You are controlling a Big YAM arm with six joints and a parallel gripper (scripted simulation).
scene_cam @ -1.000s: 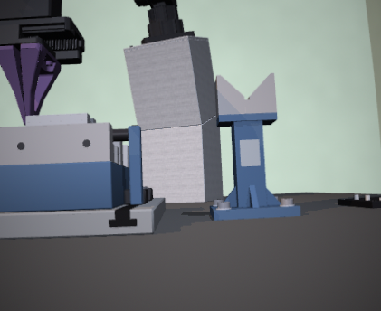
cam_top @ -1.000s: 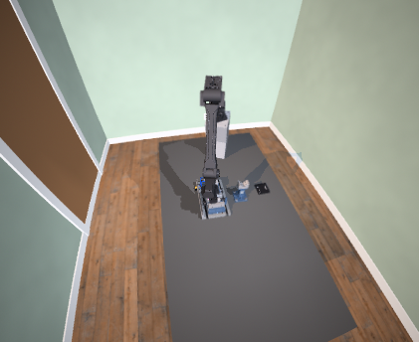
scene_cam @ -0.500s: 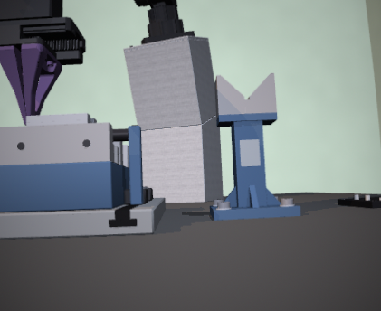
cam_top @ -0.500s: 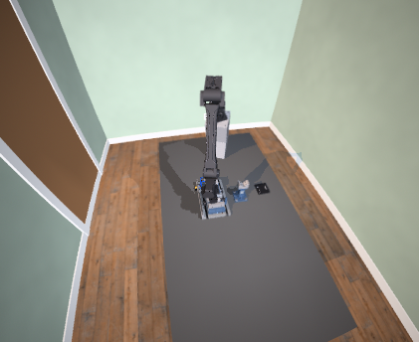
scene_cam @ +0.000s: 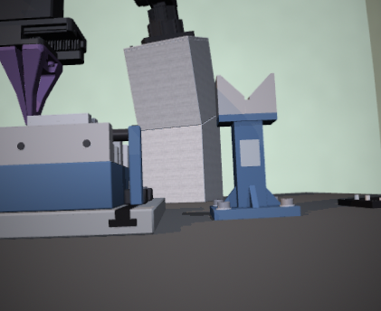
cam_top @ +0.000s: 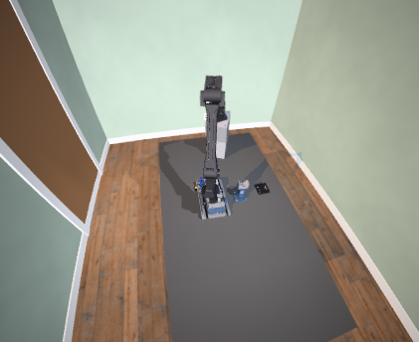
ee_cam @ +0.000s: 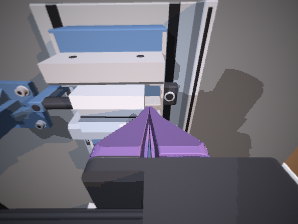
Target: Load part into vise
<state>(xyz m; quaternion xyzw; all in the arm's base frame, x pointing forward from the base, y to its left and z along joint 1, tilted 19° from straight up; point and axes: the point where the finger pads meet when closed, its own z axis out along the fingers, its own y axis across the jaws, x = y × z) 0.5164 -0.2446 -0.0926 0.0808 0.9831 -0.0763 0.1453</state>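
Note:
The part [scene_cam: 60, 119] [ee_cam: 107, 98] is a pale block between the open jaws, long side along the fixed jaw [scene_cam: 51, 145] [ee_cam: 105, 71]. Only a thin dark line shows between them in the wrist view. Its top stands above the fixed jaw. Its left end in the wrist view is at the black work stop [ee_cam: 57, 103] [scene_cam: 120, 135]; contact is unclear. I cannot make out its slot. The other jaw [ee_cam: 95, 131] is nearer my gripper, apart from the part. My gripper [scene_cam: 27, 123] [ee_cam: 149, 112] is shut and empty, tips low at the part's end away from the stop.
The V-block [scene_cam: 246, 108] [cam_top: 240, 191] stands on a blue post beside the vise, on the work stop's side. The black infeed plate [cam_top: 262, 188] [scene_cam: 367, 202] lies beyond it. A black block with a ring [ee_cam: 170, 95] sits right of the fingertips in the wrist view.

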